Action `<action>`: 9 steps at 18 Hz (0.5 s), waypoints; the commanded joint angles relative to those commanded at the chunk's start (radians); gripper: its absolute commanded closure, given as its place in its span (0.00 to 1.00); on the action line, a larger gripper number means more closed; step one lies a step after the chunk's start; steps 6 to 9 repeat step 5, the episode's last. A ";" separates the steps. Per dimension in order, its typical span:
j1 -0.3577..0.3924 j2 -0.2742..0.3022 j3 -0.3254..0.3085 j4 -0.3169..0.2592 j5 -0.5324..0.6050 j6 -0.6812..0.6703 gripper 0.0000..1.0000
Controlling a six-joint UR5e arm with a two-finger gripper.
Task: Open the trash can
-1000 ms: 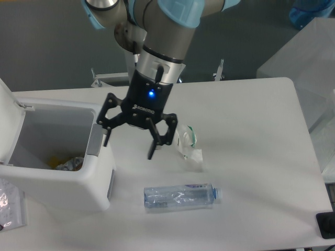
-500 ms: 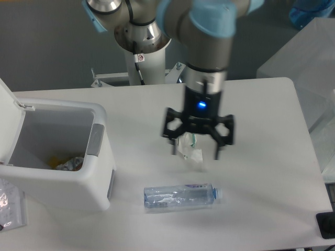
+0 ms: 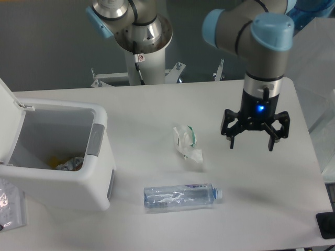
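White and boxy, the big plastic trash can [image 3: 57, 167] sits at the left edge of the white tabletop [image 3: 157, 110], and its flat lid [image 3: 8, 123] stands up and back. You can see right down inside, where some trash lies at the bottom. So the opening job looks done, with nothing left to do. The black two-finger gripper [image 3: 254, 138] hangs over the right side of the tabletop, well apart from the can, fingers spread wide and holding nothing.

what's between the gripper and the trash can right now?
In the camera view, a crumpled clear wrapper lies on the table between the gripper and the trash can. The clear bottle lies nearer the camera, off that line.
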 joint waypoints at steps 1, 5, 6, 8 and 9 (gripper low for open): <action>0.000 0.000 -0.006 -0.002 0.041 0.037 0.00; -0.003 -0.002 -0.023 -0.006 0.095 0.071 0.00; -0.003 -0.002 -0.023 -0.006 0.095 0.071 0.00; -0.003 -0.002 -0.023 -0.006 0.095 0.071 0.00; -0.003 -0.002 -0.023 -0.006 0.095 0.071 0.00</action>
